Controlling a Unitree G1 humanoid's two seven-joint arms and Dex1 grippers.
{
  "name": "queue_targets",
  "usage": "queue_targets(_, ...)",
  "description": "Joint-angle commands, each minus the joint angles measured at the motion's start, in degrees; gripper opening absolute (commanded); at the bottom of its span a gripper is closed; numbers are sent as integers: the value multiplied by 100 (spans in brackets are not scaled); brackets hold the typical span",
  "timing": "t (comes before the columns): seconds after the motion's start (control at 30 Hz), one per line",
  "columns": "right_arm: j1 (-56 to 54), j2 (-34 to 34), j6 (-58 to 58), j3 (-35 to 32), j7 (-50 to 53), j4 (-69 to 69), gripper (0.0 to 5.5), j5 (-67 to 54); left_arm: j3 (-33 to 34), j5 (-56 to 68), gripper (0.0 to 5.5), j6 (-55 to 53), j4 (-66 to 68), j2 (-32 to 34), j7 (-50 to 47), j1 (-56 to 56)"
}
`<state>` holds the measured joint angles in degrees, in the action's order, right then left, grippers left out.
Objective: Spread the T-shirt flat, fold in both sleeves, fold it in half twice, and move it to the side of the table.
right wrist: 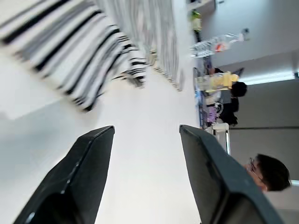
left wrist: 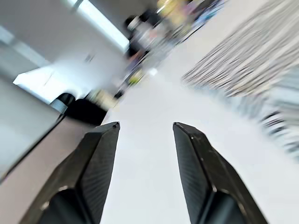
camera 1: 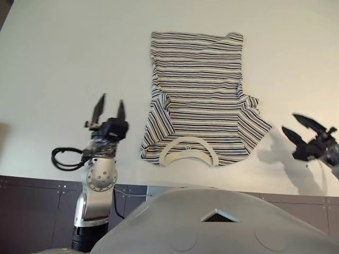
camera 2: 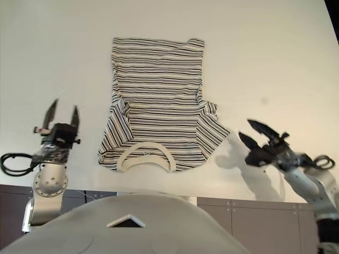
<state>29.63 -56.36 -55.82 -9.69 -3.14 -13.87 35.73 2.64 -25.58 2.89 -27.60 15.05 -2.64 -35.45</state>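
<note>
Lying mostly flat on the plain white bench (camera 1: pixel 63 63) is a black-and-white striped short-sleeved T-shirt (camera 1: pixel 198 90). Its wide white ribbed collar (camera 1: pixel 188 150) is on the edge nearest the robot and the hem is on the far side. The T-shirt's right sleeve (camera 1: pixel 258 127) fans out away from the body, while the left sleeve (camera 1: pixel 158 124) sits tucked in close along the body. The far right hem corner (camera 1: pixel 233 38) looks a bit rumpled.

The left tool (camera 1: pixel 112 100), black with two pointed fingers, hovers off to the left of the T-shirt, about level with the sleeves and well clear of the fabric. Its fingers are spread apart with nothing between them, and the left wrist view just shows bare bench in the gap. The right tool (camera 1: pixel 290 122), same black two-finger kind, hangs just right of the fanned-out sleeve, near it but not touching. Its fingers are also spread apart and gripping nothing. A loop of black cable (camera 1: pixel 66 157) shows beside the left arm, left of the T-shirt's collar.
</note>
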Motion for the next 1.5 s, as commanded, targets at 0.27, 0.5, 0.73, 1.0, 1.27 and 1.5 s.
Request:
queue_targets(0.27,-1043,42,356,1107,-736,392,258,543,-291,130,211,-941,-128,-990,-328,914)
queue_targets(0.5,-1388,223,1134,1391,-964,427,258,437,-431,-124,211,-1037,-177,-1089,-401,813)
queue_targets(0.73,-886,146,1241,1404,-732,806,204,503,-465,-100,213,-1066,106,-1060,-359,1102)
queue_targets(1.0,-749,423,1843,1453,-481,762,67,609,-497,-6,213,-1131,64,-1156,-370,1016)
queue_targets(1.27,-636,588,2010,1549,-34,1050,13,769,-549,-2,213,-1132,96,-1159,-400,1051)
queue_targets(1.5,-297,862,1971,856,931,1646,13,562,-499,72,213,-1080,119,-1123,-379,968)
